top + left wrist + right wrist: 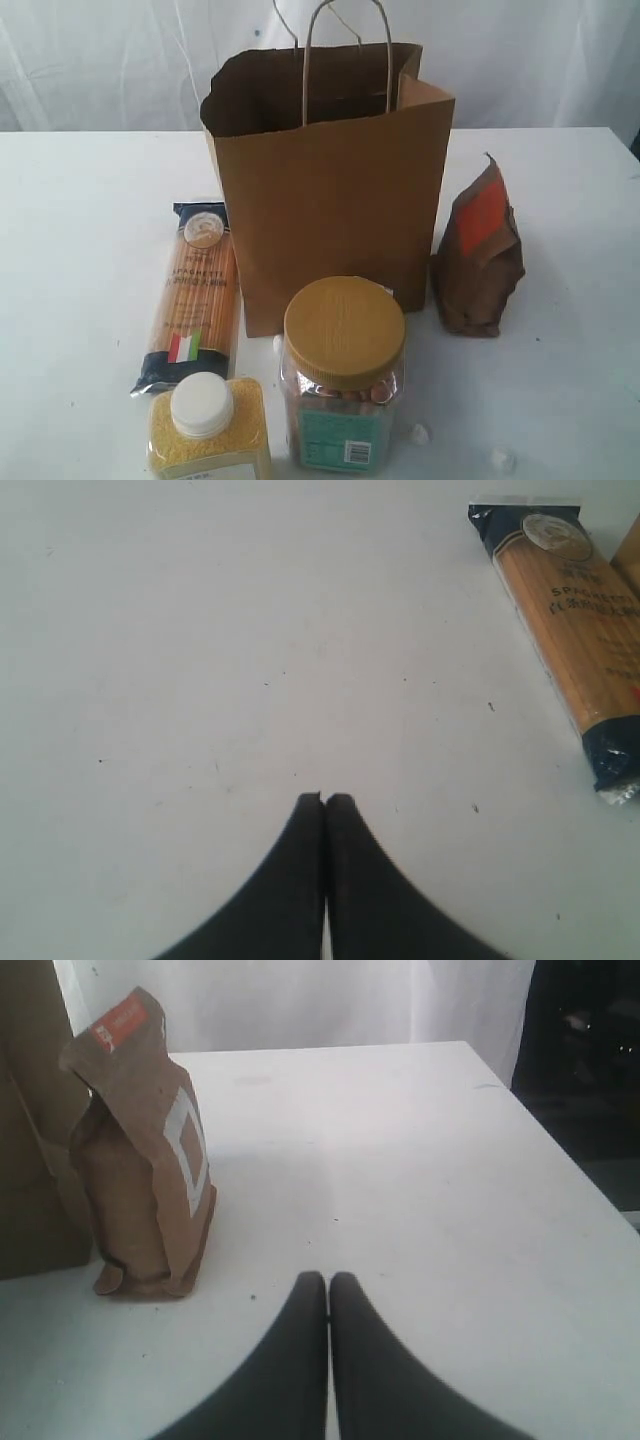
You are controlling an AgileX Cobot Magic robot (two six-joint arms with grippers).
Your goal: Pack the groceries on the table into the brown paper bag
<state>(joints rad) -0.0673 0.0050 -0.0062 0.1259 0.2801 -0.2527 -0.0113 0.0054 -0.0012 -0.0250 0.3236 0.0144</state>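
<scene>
The brown paper bag (330, 190) stands open and upright at the middle of the table (80, 250). To its left lies the spaghetti packet (192, 295), also seen as the spaghetti packet (575, 630) in the left wrist view. In front stand a yellow-lidded clear jar (343, 375) and a white-capped yellow-grain bottle (208, 425). A brown orange-labelled pouch (480, 250) stands right of the bag; the same pouch (145, 1160) shows in the right wrist view. My left gripper (325, 800) is shut and empty over bare table. My right gripper (328, 1278) is shut, empty, apart from the pouch.
Tiny white lumps (502, 459) lie near the table's front edge by the jar. A white curtain (120, 60) hangs behind the table. The table's far right edge (560, 1150) drops to a dark area. Neither arm shows in the exterior view.
</scene>
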